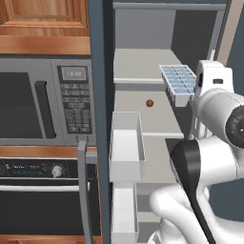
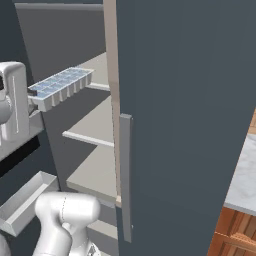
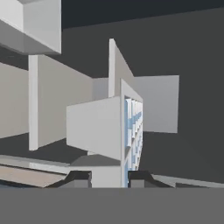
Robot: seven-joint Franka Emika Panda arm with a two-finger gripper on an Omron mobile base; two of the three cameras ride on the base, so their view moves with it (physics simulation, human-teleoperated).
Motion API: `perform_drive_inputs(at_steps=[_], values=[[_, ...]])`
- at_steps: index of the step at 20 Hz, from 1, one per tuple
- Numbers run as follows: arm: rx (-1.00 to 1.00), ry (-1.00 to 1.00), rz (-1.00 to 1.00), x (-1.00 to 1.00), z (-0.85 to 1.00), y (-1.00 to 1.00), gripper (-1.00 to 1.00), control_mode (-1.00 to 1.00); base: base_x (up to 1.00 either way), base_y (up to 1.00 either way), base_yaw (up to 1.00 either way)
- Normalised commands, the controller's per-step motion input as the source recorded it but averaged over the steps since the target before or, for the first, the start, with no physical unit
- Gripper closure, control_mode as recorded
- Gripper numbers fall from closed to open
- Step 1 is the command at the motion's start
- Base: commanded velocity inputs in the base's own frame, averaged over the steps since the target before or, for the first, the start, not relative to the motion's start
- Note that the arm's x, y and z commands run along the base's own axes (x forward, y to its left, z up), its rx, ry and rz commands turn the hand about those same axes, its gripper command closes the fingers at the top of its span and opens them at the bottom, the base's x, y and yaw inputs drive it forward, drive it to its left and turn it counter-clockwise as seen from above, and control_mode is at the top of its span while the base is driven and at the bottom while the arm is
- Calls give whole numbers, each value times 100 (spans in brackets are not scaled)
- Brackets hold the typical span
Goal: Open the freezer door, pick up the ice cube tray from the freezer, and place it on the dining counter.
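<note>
Claw [image 3: 109,178] pinches ice cube tray [image 1: 178,82] by one end, tray tilted, clear of the shelves, in front of freezer [image 1: 143,62] interior. Small brown ball [image 1: 149,103] lies on middle shelf [image 1: 143,116], near tray. Freezer door [image 1: 97,95] swung open on the left, white bins [image 1: 126,143] on it. Plain grey door [image 2: 175,115] close beside tray on the right. Microwave [image 1: 43,102] beyond open door.

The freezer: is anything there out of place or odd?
Yes. The ice cube tray is not on a shelf; it hangs in the air, held at one end by the claw. A small brown ball lies alone on the middle shelf.
</note>
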Motion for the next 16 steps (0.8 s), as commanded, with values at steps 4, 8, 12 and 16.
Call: perform_drive_inputs(at_steps=[4,8,12,16], values=[[0,0,0,-45,0,-14,100,-100,0,0,0],[0,0,1,-14,-1,0,100,100,-64,4,10],[0,0,0,0,0,0,100,100,-100,-12,28],[0,0,0,0,0,0,100,100,-86,-83,39]])
